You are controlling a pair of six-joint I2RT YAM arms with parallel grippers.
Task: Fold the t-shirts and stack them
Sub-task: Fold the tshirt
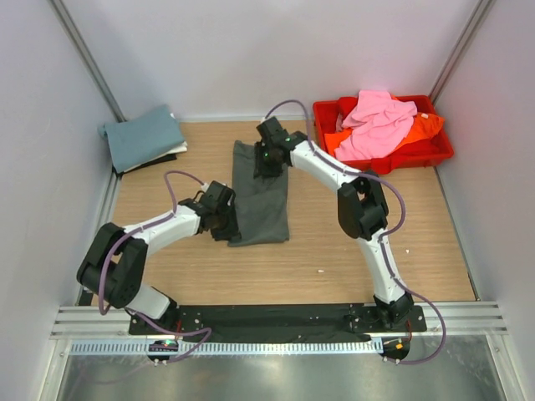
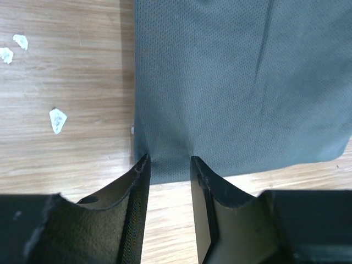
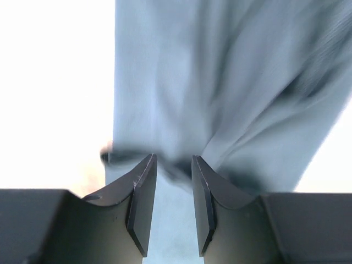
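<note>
While jaws stand narrow, left gripper (image 2: 169,161) and right gripper (image 3: 174,159) are over the grey t-shirt (image 2: 236,82).

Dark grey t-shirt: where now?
Top view, mid-table: dark grey t-shirt lies between the teal stack (far left) and red tray (far right), left gripper at its near end, right gripper at its far end.

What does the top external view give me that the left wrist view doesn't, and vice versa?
Top external only: the right tool at the far end of the dark grey t-shirt, the red tray holding the pink t-shirt and orange t-shirt, the folded teal t-shirt. Left wrist only: white scraps on the table, and the left tool straddling the grey shirt's edge. Both: the dark grey t-shirt on the table.
</note>
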